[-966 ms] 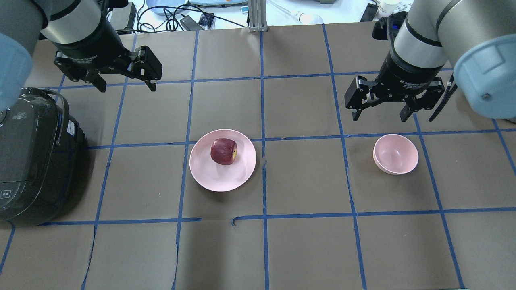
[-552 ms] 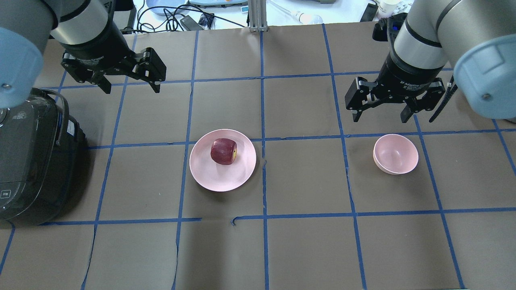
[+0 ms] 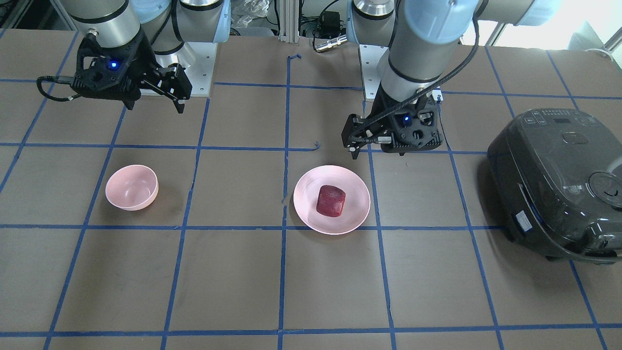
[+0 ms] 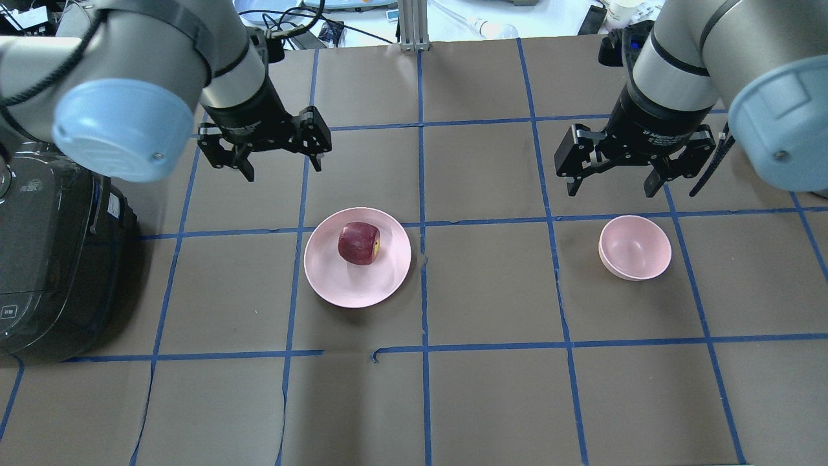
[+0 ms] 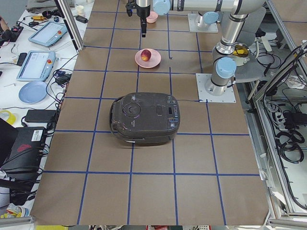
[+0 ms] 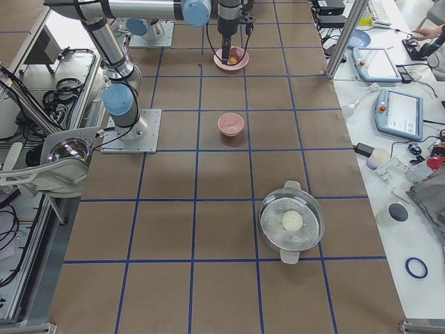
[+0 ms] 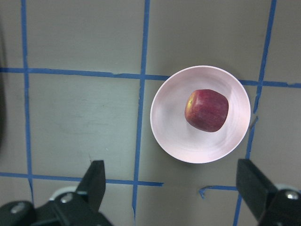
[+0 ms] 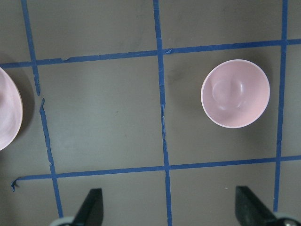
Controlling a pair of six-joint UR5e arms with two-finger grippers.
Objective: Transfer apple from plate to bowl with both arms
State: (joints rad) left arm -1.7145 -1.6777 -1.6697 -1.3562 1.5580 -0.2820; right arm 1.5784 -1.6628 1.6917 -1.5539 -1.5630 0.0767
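Note:
The dark red apple [image 4: 359,243] lies on the pale pink plate [image 4: 336,285] at the table's middle left. It also shows in the left wrist view [image 7: 207,110] on the plate [image 7: 174,136]. The small pink bowl [image 4: 635,248] stands empty at the right, apart from the plate. My left gripper [image 4: 283,169] is open and empty, above the table just beyond and left of the plate. My right gripper [image 4: 609,191] is open and empty, hovering just beyond the bowl. In the front view the apple [image 3: 331,200], the bowl [image 3: 131,187], the left gripper [image 3: 376,154] and the right gripper [image 3: 156,108] all show.
A black rice cooker [image 4: 52,259] stands at the table's left edge. A steel pot [image 6: 292,221] with a white-knobbed glass lid sits far off at the robot's right end. Cables and devices lie past the table's far edge. Blue tape lines grid the brown surface.
My left arm has swung right and nearer, from the far left corner to just beyond the plate. The right gripper, apple, plate and bowl have stayed in place.

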